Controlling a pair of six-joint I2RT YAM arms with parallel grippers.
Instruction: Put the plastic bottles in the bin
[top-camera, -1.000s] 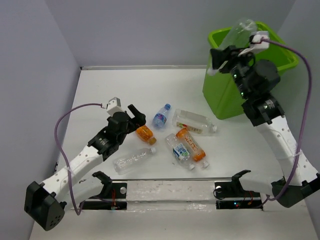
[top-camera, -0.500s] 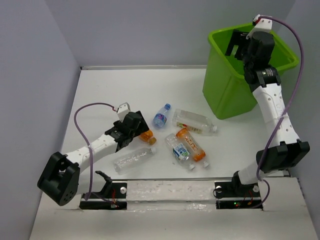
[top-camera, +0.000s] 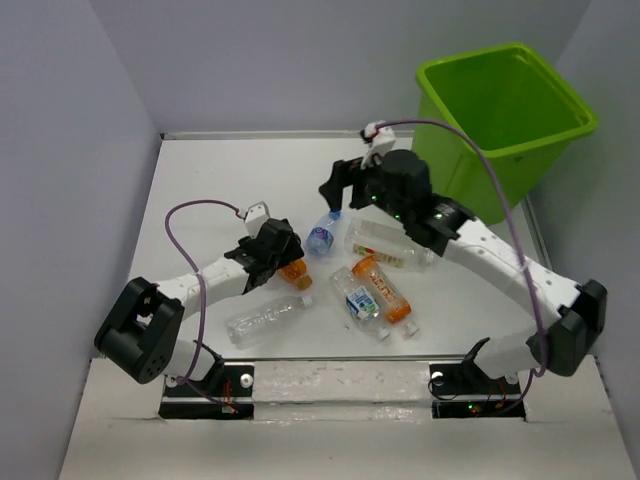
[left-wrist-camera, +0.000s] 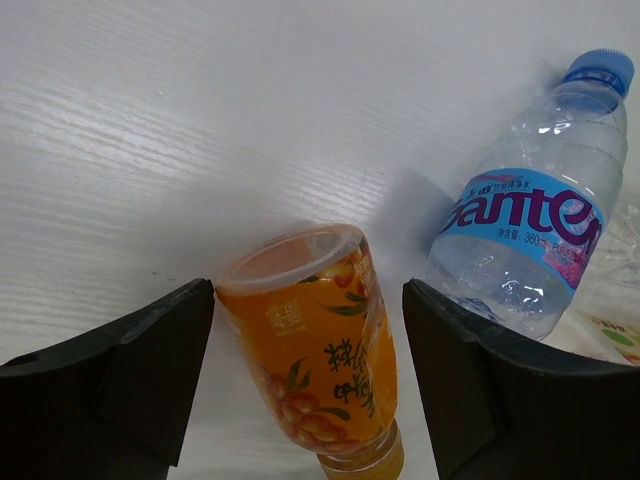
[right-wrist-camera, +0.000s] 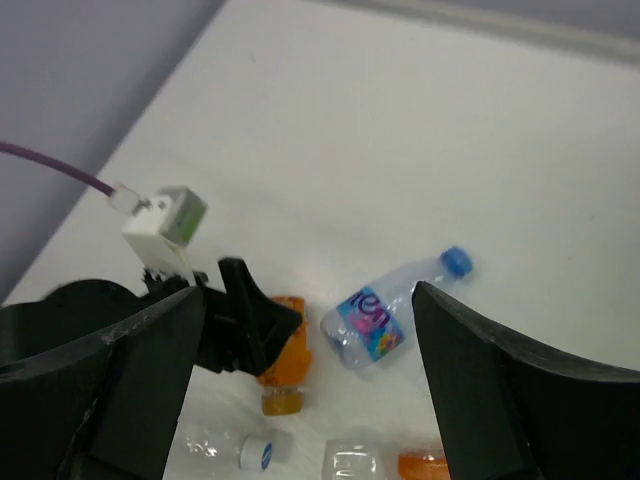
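On the tabletop (top-camera: 220, 180), well apart from the bin (top-camera: 520, 160), the left gripper (left-wrist-camera: 308, 300) straddles the orange bottle (left-wrist-camera: 320, 370), wide open and holding nothing. Centre on its body, then close. Right gripper (top-camera: 345, 180): open, empty.

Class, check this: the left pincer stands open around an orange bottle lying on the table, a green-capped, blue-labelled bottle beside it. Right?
No: the cap is blue, not green, as the left wrist view shows. The left pincer does stand open around the orange bottle lying on the table, the blue-labelled bottle beside it.
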